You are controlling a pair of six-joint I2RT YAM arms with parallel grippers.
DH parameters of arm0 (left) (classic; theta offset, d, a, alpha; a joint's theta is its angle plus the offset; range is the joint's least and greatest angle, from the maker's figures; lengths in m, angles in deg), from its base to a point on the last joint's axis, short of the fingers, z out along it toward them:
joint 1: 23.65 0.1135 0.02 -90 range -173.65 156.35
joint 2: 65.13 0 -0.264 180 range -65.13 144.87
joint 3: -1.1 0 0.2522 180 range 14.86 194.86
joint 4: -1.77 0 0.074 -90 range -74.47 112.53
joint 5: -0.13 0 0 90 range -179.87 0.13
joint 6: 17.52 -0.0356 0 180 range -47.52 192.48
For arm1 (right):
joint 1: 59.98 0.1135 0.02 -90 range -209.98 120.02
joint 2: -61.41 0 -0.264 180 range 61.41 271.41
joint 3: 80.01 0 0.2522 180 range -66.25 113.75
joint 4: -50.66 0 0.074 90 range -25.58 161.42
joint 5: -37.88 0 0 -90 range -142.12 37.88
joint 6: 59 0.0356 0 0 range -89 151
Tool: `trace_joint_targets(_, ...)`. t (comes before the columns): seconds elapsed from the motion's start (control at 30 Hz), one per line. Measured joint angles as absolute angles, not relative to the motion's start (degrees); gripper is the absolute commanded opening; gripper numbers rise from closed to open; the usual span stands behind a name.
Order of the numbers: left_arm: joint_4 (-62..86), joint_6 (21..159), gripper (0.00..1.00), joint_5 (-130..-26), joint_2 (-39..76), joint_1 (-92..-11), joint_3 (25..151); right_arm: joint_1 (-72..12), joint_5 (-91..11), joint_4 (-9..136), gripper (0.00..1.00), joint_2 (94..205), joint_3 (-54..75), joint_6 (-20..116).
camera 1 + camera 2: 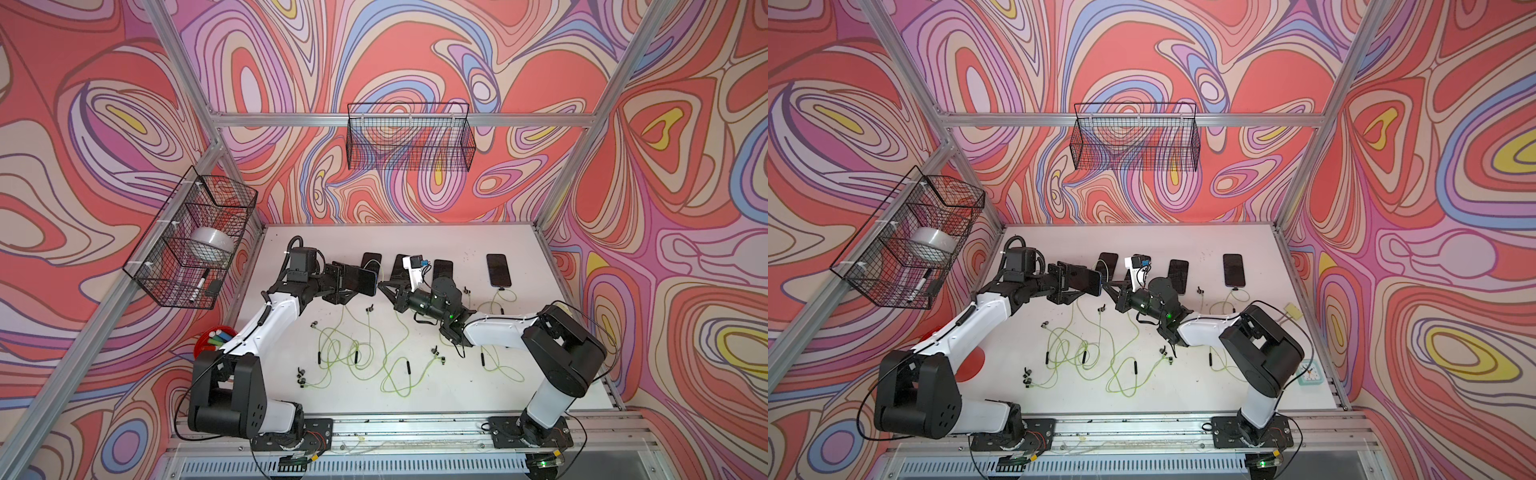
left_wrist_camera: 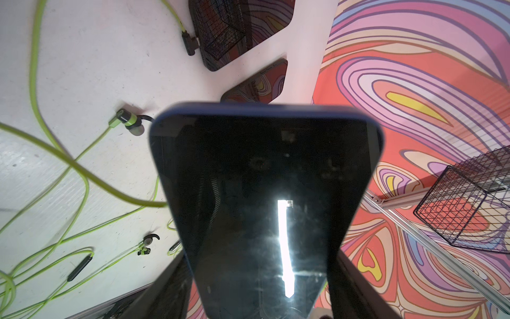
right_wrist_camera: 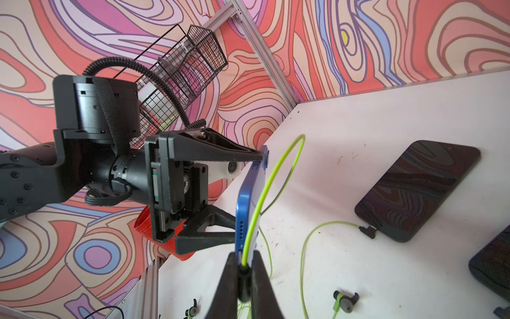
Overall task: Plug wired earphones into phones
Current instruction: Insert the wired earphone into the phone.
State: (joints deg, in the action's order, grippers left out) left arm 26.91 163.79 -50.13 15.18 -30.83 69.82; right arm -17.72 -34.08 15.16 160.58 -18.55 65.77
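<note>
- The blue-edged phone (image 2: 265,179) is held in the air above the tabletop (image 1: 457,386). The left gripper (image 3: 247,197) has its jaws clenched on the phone's long sides. The phone's near end is cut off in the left wrist view.
- The right gripper (image 3: 245,276) has its jaws pinched on the small dark plug (image 3: 244,284) of a yellow-green earphone cable (image 3: 273,171). The plug sits right at the held phone's bottom edge, but I cannot tell whether it is seated in the port.
- In both top views the plug is too small to make out.
- Four more phones lie in a row at the back. The right arm's wrist covers most of the hidden phone (image 1: 398,266), and the rightmost phone (image 1: 498,269) has a plug in it.
- Loose cables (image 2: 32,69) lie tangled on the tabletop nearer the arm bases.
- The side basket (image 1: 166,282) holds a tape roll (image 1: 210,245).
- The left arm partly hides a red bowl (image 1: 199,347).
</note>
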Motion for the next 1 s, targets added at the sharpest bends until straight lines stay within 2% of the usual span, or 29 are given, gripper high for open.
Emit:
trace_joint_targets(0.4, 26.8, 163.74, 0.0, -50.5, 15.18, -30.89, 69.8, -17.57, -34.75, 15.36, 0.0, 161.2, -18.03, 65.57)
trace_joint_targets(1.0, 26.14, 163.59, 0.0, -53.49, 15.2, -31.29, 69.82, -16.92, -37.38, 23.12, 0.0, 161.28, -14.31, 62.55)
